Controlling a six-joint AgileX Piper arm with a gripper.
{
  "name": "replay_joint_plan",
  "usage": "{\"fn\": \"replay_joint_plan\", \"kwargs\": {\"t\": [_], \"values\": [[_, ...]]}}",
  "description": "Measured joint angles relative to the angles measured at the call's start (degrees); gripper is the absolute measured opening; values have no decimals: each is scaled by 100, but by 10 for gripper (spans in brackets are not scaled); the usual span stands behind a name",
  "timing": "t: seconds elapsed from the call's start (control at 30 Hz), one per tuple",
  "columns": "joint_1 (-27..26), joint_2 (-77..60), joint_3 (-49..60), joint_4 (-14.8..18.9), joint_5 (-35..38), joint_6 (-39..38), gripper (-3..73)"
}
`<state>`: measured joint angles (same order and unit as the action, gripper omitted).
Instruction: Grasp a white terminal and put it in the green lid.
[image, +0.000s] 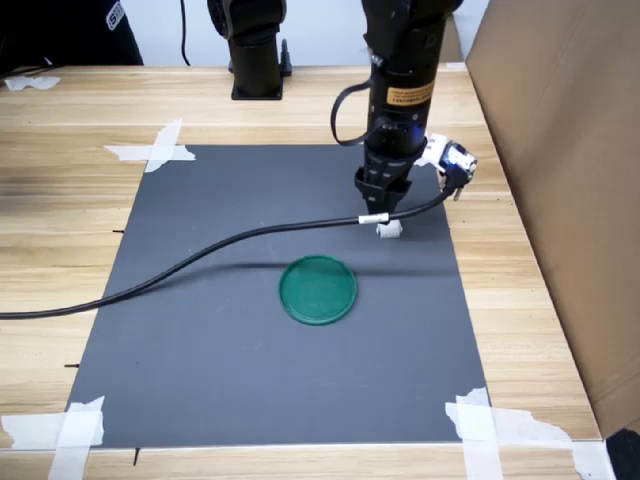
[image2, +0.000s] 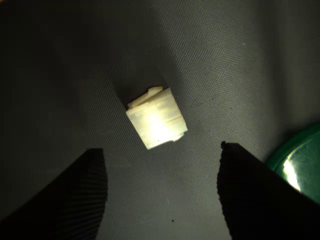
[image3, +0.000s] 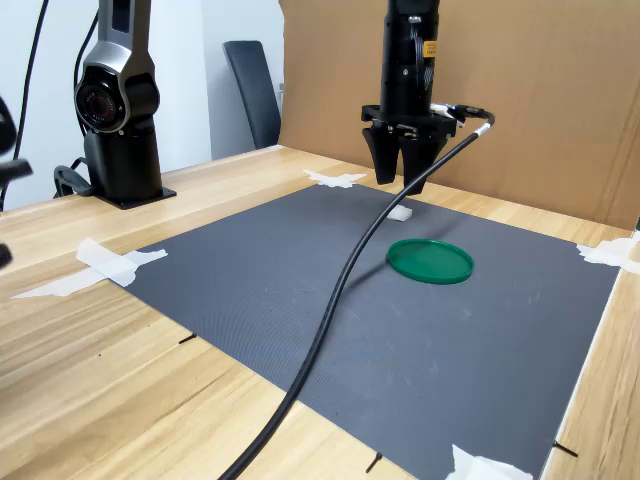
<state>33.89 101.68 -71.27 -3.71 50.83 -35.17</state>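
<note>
End effector (image3: 401, 186) spread, hovering above white terminal (image2: 156, 119) on mat, near green lid (image: 318, 289).

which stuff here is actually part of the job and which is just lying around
Part of the job:
- white terminal, lying on the mat
- green lid, empty
- hand, open above the terminal

Just lying about:
- black cable across the grey mat
- white tape strips at the mat's corners
- cardboard panel
</note>
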Motion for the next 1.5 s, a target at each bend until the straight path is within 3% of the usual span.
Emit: {"fn": "replay_joint_plan", "kwargs": {"t": [0.43, 0.6, 0.77, 0.8, 0.97, 1.1, 1.27, 1.5], "values": [[0, 565, 36, 91, -285, -72, 562], [0, 663, 36, 102, -360, -56, 518], [0, 660, 36, 122, -360, 14, 373], [4, 633, 36, 122, -360, 55, 307], [-1, 146, 50, 182, -345, 172, 269], [-219, -116, -147, 264, -12, 264, 269], [-894, -149, -541, 270, 342, 211, 269], [-1385, -86, -931, 140, 713, 111, 269]]}}
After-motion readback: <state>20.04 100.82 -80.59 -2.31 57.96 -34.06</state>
